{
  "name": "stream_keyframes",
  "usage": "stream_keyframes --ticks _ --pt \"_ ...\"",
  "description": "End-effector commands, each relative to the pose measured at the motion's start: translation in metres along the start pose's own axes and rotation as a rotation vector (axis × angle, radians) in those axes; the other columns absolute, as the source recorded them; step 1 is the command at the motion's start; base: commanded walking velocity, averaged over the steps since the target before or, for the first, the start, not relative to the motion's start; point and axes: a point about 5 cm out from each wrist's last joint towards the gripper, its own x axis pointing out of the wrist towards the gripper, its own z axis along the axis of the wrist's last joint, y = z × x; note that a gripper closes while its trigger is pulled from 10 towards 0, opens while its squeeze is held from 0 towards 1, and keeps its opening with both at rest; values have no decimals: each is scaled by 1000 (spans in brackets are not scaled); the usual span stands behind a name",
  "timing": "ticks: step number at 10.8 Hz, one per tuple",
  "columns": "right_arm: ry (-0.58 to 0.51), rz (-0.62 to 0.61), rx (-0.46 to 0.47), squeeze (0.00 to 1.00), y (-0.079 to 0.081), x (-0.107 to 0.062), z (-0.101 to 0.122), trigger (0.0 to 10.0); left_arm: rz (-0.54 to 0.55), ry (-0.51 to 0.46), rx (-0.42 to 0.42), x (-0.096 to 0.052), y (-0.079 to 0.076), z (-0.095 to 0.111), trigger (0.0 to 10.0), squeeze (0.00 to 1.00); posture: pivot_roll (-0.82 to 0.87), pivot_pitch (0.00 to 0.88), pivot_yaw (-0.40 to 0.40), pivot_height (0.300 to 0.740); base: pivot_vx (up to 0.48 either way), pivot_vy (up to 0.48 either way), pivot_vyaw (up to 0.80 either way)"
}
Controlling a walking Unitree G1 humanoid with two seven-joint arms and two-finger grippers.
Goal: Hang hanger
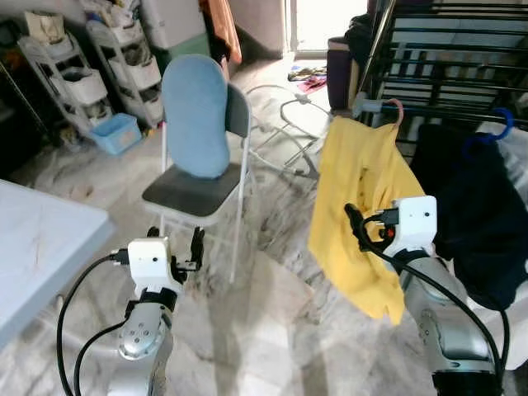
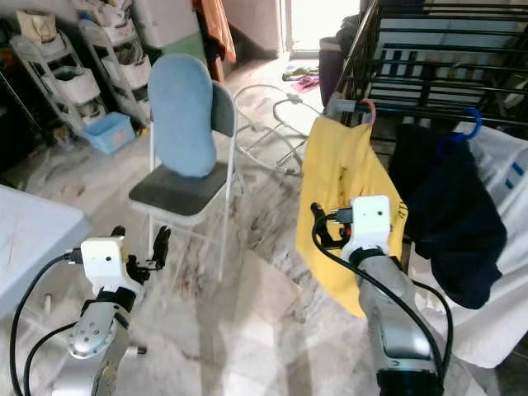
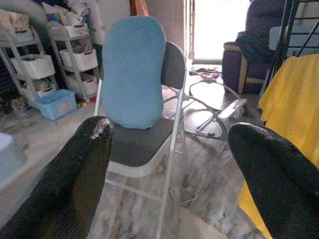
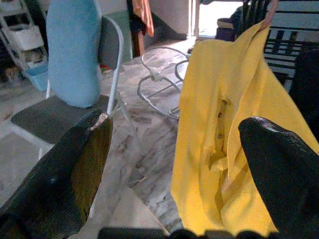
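A yellow shirt (image 1: 363, 190) hangs on a pink hanger whose hook (image 1: 397, 110) sits over a rail of the black drying rack (image 1: 445, 58) at the right. My right gripper (image 1: 356, 224) is raised just in front of the shirt's lower half. In the right wrist view its fingers (image 4: 70, 174) are spread wide and open, with nothing between them and the shirt (image 4: 224, 124) a short way beyond. My left gripper (image 1: 175, 239) is also open and empty, held low at the left and pointing at the folding chair (image 1: 194, 194).
A dark garment (image 1: 470, 214) on a blue hanger (image 1: 495, 132) hangs right of the shirt. The chair carries a blue cushion (image 1: 195, 115). A white table (image 1: 33, 239) is at my left. Shelf carts (image 1: 66, 74), a blue bin (image 1: 115, 132) and a wire frame (image 1: 289, 124) stand farther back on the marble floor.
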Motion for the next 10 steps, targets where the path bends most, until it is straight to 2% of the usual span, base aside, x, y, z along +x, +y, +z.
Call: stream_keyframes --ticks 1,4,6,8,10 --pt "3 1 4 0 2 -1 -2 10000 9 3 -3 1 3 0 10000 0 -180 0 113 740 240 416 -800" --pt "1 16 -2 0 8 2 1 10000 -14 15 -16 1 -4 -2 10000 0 -182 0 109 740 0 420 -800" --pt "2 32 0 0 14 3 -1 10000 -18 28 -3 1 -6 -4 10000 0 -181 0 103 740 0 356 0" --pt "4 48 -4 0 19 3 -2 10000 -33 14 -2 0 -12 -3 10000 0 -179 0 99 740 0 0 0" --pt "2 48 -1 0 20 5 0 10000 -71 -1 -41 0 -14 1 10000 0 -176 0 92 740 0 0 0"
